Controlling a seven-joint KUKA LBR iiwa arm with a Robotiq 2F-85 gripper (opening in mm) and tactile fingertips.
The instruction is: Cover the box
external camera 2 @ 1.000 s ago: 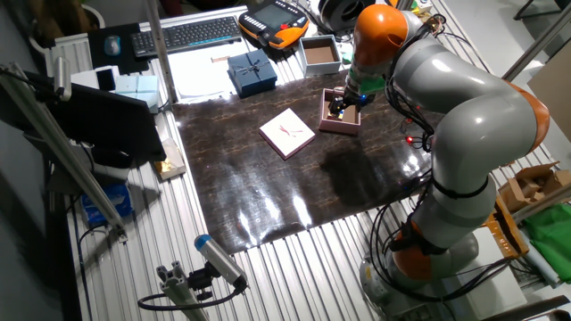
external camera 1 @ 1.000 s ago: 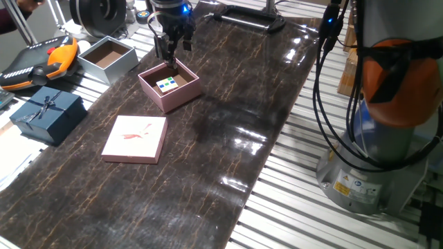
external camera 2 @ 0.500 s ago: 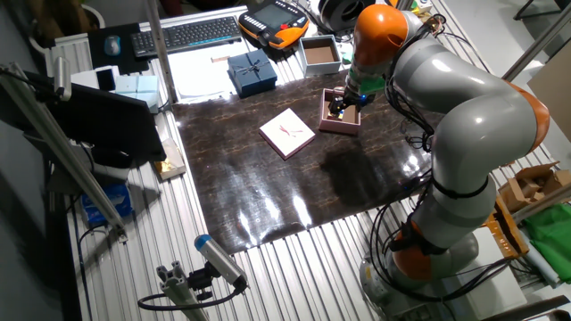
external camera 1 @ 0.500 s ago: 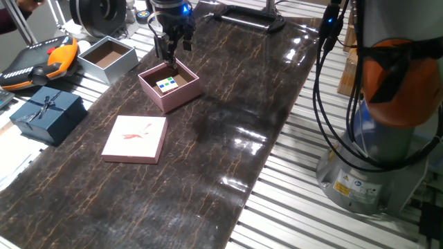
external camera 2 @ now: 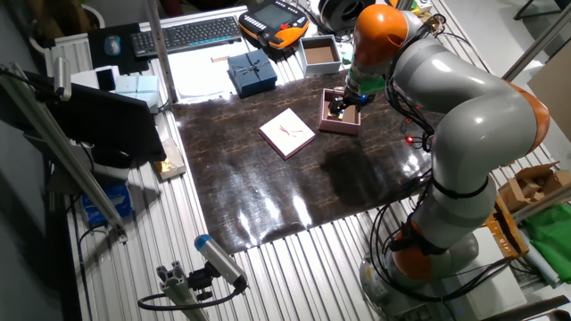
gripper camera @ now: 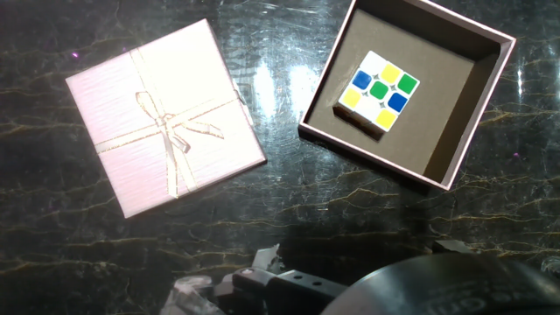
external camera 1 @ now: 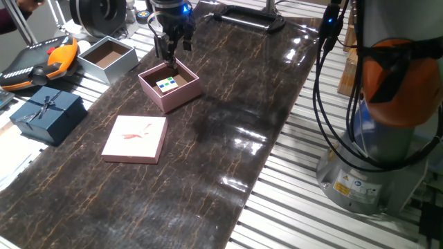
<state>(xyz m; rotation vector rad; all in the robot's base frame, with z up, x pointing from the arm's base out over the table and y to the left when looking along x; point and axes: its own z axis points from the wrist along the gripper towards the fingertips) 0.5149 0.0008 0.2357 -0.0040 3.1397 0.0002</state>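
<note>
The pale pink box (external camera 1: 184,93) stands open on the dark mat towards the far end, and it also shows in the other fixed view (external camera 2: 339,127) and the hand view (gripper camera: 472,96). A colourful puzzle cube (external camera 1: 167,84) lies inside it (gripper camera: 376,92). The matching pink lid (external camera 1: 136,138) lies flat on the mat, apart from the box, its bow mark facing up (gripper camera: 164,118); from the other side the lid (external camera 2: 287,133) sits left of the box. My gripper (external camera 1: 171,57) hangs high above the table, open and holding nothing (external camera 2: 343,105).
A grey box with a brown inside (external camera 1: 107,59) and a dark blue box with a bow (external camera 1: 47,114) sit left of the mat. An orange pendant (external camera 1: 38,62) lies beyond them. The arm's base (external camera 1: 381,138) stands at the right. A keyboard (external camera 2: 187,34) lies at the back.
</note>
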